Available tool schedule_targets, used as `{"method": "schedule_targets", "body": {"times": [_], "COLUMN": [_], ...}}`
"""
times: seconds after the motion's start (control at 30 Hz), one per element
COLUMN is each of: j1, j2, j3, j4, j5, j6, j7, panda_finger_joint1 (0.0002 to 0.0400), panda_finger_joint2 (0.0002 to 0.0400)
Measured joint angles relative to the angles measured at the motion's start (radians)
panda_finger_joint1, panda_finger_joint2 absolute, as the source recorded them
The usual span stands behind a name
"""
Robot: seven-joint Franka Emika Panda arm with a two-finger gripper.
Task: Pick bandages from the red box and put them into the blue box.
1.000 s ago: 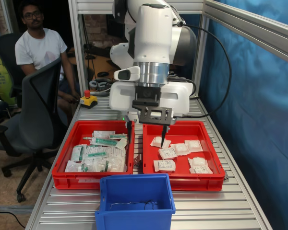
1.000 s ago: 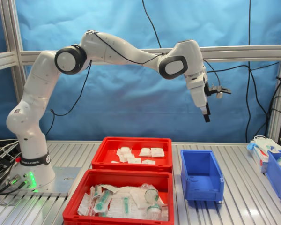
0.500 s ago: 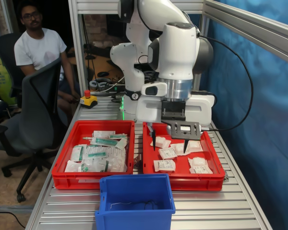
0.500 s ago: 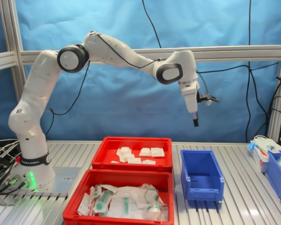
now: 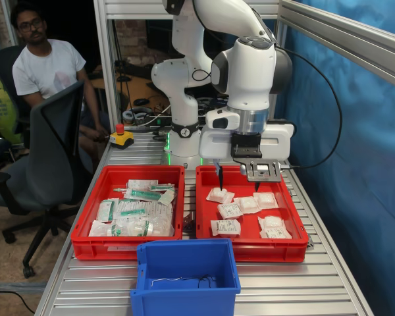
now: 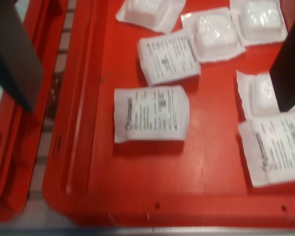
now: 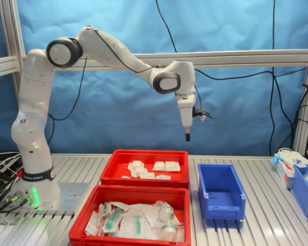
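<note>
- I see the bandages [image 6: 151, 114] lying flat in the red box [image 5: 251, 245], directly below my tool [image 5: 237, 180]; in the wrist view the nearest packet sits between the two fingers, printed face up.
- That packet is slightly longer than wide, and its long axis runs roughly along the line from one finger to the other; its print lines run across that axis.
- A second printed packet [image 6: 168, 56] lies just beyond it, tilted a little, touching a puffy one [image 6: 214, 33] at its edge.
- More packets lie by the far finger [image 6: 291, 64], one [image 6: 280, 147] partly under its tip in the picture; I cannot tell whether they touch.
- My tool is spread wide, both dark fingers pointing straight down, and it has hold of nothing.
- In the second exterior view the tool [image 7: 187, 137] hangs well above the red box [image 7: 143, 179], clear of every packet [image 7: 159, 166].
- The blue box [image 5: 185, 273] stands on the worktop [image 5: 296, 286] just in front of the two red trays in the first exterior view, on the near side of my tool; in the second exterior view the blue box [image 7: 219, 190] is off to the second exterior view's right of the tool.
- The twin red tray [image 5: 128, 210] with green-labelled packets [image 5: 133, 212] sits beside the red box, touching or nearly so.
</note>
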Motion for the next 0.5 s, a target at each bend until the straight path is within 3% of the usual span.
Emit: {"method": "schedule_targets", "body": {"times": [0.23, 0.5], "j1": [0.003, 0.003], "j2": [-0.101, -0.149], "j3": [0.000, 0.000], "j4": [-0.151, -0.288], "j5": [0.000, 0.000], "j6": [0.042, 0.160], "j7": [-0.009, -0.014], "panda_finger_joint1": [0.0400, 0.0400], "panda_finger_joint2": [0.0400, 0.0400]}}
